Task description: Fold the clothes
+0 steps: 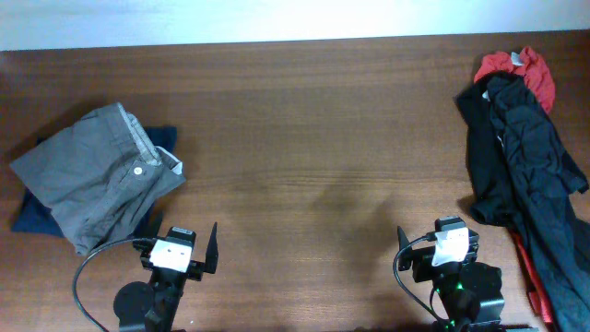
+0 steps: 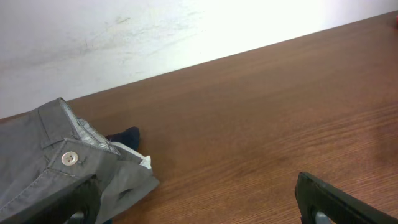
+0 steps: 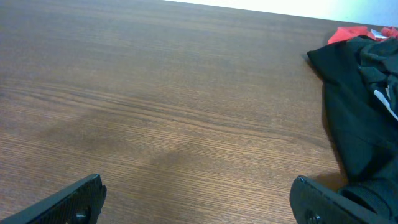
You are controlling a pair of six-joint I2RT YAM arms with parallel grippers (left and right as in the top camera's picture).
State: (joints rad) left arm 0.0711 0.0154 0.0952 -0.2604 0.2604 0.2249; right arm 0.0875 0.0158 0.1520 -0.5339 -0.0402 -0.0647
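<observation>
Clothes lie in two heaps at opposite ends of the brown wooden table [image 1: 304, 138]. At the right end a black garment [image 1: 521, 157] sprawls crumpled from the far edge toward the near edge, with a red garment [image 1: 527, 66] showing at its far end and again along its near left side. At the left end grey trousers [image 1: 92, 175], loosely folded with a white button [image 1: 138, 171] facing up, rest on a navy garment [image 1: 28, 217]. The left gripper [image 1: 180, 242] sits at the near edge just beside the trousers, fingers spread wide, holding nothing. The right gripper [image 1: 449, 238] sits just beside the black garment, likewise spread and empty.
</observation>
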